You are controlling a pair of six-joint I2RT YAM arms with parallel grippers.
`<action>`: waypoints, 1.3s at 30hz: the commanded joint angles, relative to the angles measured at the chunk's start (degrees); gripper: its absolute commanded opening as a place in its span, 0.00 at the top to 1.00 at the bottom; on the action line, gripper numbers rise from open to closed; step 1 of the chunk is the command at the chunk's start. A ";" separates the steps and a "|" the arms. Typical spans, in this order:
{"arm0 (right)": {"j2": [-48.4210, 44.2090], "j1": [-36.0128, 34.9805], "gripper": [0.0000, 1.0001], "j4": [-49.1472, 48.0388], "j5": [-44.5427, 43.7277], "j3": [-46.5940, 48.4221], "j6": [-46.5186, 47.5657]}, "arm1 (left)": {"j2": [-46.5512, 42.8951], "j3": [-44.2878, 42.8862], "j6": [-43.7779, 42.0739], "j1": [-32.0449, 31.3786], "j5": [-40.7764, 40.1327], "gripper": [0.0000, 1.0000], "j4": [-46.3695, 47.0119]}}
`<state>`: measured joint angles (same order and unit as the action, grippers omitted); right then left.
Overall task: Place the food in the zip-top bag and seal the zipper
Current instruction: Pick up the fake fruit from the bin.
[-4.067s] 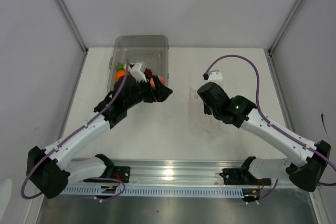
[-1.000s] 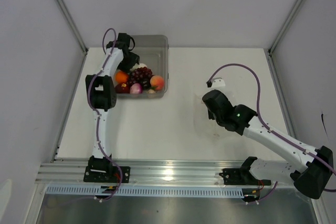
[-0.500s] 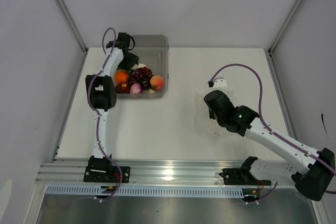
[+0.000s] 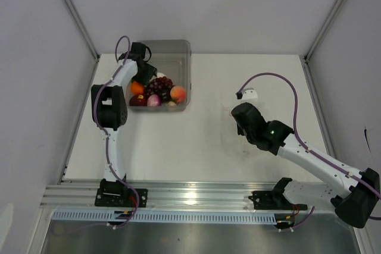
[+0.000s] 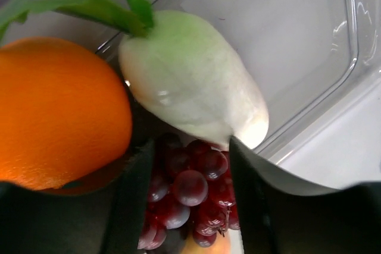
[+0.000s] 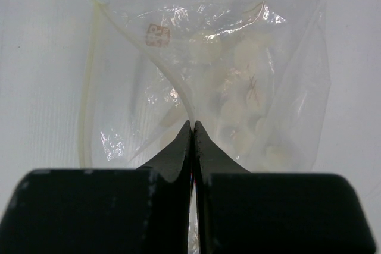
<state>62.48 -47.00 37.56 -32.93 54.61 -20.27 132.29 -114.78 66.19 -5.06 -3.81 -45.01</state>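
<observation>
jaws of left gripper (image 5: 191, 147) stand wide apart w/ nothing held, inside clear rigid rectangular plastic bin (image 4: 172, 52) at far-left of white table (image 4: 178, 147). btw them shows dark red toy grape bunch (image 5: 190, 188); white oblong toy piece w/ green leaf (image 5: 190, 87) lies just past the tips, round orange toy fruit (image 5: 59, 111) just beside it. peach-coloured toy fruit (image 4: 178, 93) & pink toy bulb (image 4: 154, 100) sit at bin's near end. right gripper (image 6: 191, 126) is pinched tight on a fold of clear crinkly zip-top plastic bag (image 6: 250, 69), which it holds up off table, well apart from bin.
</observation>
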 commanded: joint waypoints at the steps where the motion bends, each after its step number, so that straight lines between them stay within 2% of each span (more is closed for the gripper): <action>1: -1.66 0.16 1.00 -1.44 -0.73 -0.56 -0.29 | -4.84 2.28 -4.48 0.40 -1.19 0.41 -0.78; 4: -1.66 0.16 1.00 -1.52 -0.30 -0.82 -0.73 | -6.60 4.30 -7.64 0.14 -1.46 0.31 1.58; 7: -2.10 0.16 1.00 -1.44 -0.03 -0.82 -1.00 | -8.10 7.02 -10.81 -0.04 -0.94 0.27 4.57; 13: -3.15 0.24 1.00 -1.00 0.06 -1.00 -1.35 | -9.06 9.92 -16.35 -0.65 1.61 0.25 6.60; 17: -3.50 0.16 1.00 -1.00 0.06 -1.43 -1.44 | -11.08 14.13 -21.27 -1.61 5.30 0.25 11.96; 23: -3.24 0.24 1.00 -1.00 0.15 -1.35 -1.53 | -12.67 16.43 -23.92 -2.94 5.13 0.29 14.87; 29: -3.50 0.24 1.00 -0.74 -0.03 -1.44 -1.44 | -13.02 19.59 -23.48 -3.29 7.50 0.42 17.76; 30: -3.50 0.16 1.00 -0.73 -0.03 -1.44 -1.52 | -13.02 19.94 -23.48 -3.29 7.94 0.47 18.38; 32: -3.50 0.16 1.00 -0.56 0.06 -1.44 -1.52 | -13.37 21.26 -23.48 -3.29 8.91 0.52 19.79; 33: -3.59 0.16 1.00 -0.56 0.06 -1.35 -1.52 | -13.46 22.05 -23.39 -3.29 9.09 0.60 20.22; 36: -3.50 0.25 1.00 -0.56 0.14 -1.26 -1.52 | -14.16 22.93 -22.95 -3.29 9.61 0.71 21.54; 39: -3.33 0.16 1.00 -0.65 0.23 -1.00 -1.44 | -15.22 23.99 -22.69 -3.29 9.97 0.76 22.86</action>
<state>59.92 -47.00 37.60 -32.05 53.34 -20.95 121.21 -92.51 43.55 -7.44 3.27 -21.91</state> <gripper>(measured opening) 0.006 0.258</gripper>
